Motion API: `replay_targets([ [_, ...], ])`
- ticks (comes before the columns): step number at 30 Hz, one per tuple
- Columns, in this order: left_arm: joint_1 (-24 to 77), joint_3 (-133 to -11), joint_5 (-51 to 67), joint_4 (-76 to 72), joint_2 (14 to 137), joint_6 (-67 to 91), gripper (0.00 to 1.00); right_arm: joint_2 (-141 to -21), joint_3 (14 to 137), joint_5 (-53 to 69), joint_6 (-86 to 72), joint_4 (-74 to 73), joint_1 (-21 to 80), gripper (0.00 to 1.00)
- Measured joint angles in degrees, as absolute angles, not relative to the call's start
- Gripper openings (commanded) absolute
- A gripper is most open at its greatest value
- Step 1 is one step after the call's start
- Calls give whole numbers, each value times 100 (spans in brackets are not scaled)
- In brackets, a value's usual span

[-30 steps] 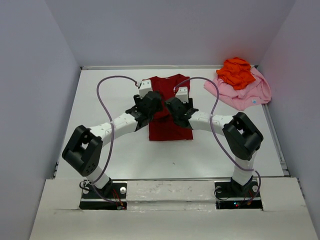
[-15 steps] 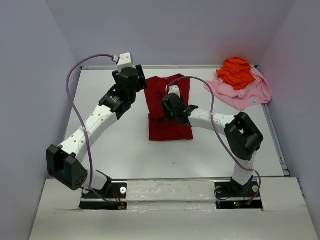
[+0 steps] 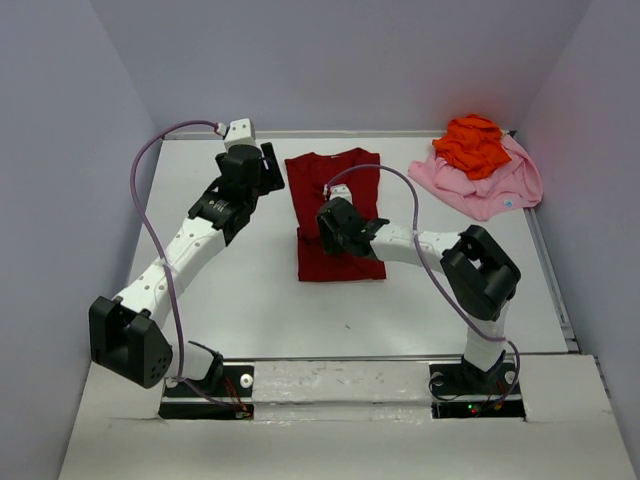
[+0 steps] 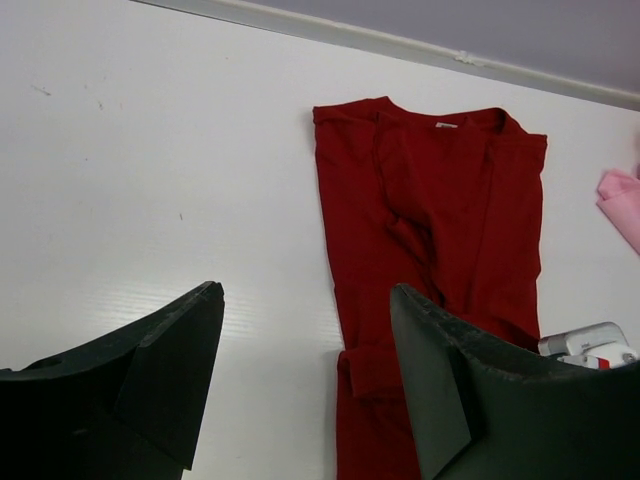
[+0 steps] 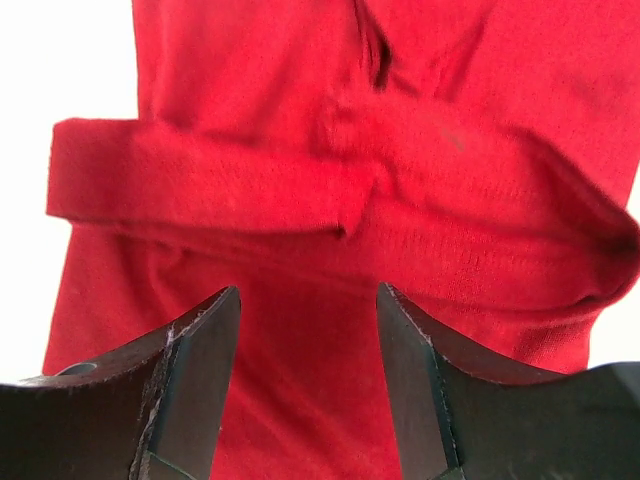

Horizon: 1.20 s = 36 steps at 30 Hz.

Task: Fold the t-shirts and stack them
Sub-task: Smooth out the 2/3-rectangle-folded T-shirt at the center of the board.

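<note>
Dark red t-shirt (image 3: 332,180) lies flat mid-table, collar at the far end, sides tucked in to a long narrow strip. A folded band of cloth runs across it about halfway down; right wrist view shows that band as a raised ridge across the dark red t-shirt (image 5: 300,130).

Right gripper (image 5: 307,295) is right over the shirt near that band, jaws spread, nothing pinched between them. Can't tell if the tips touch the cloth.

Left gripper (image 4: 305,295) is off the shirt, over bare table (image 3: 250,290) just left of its upper left edge. Jaws released, empty.

Surroundings: orange t-shirt (image 3: 472,143) sits crumpled on top of the pink t-shirt (image 3: 490,190) in the far right corner, well apart from the red one. Pink edge just shows in the left wrist view (image 4: 622,200).

Obstructions: right arm lies across the shirt's right half and hides part of it from the top camera. Purple cable (image 3: 150,190) loops beside the left arm, off the cloth.
</note>
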State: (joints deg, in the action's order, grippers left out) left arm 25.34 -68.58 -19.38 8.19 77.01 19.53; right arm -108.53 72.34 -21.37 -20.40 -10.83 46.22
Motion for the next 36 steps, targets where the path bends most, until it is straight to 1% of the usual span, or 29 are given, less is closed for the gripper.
replay_targets([
  [8,2502,-6858,-1876,792,7651,1931,77,-10886,6914,-2121,-2241,-1111,4661,62],
  [14,2502,-6847,-1859,781,7588,1933,77,-11085,6949,-2287,-2272,-1000,4661,62],
  [29,2502,-6794,-1824,749,7520,1929,77,-11518,7616,-2556,-2073,-1142,4687,62],
  [36,2502,-6794,-1820,749,7520,1907,77,-11695,7911,-2567,-1984,-1201,4536,63],
])
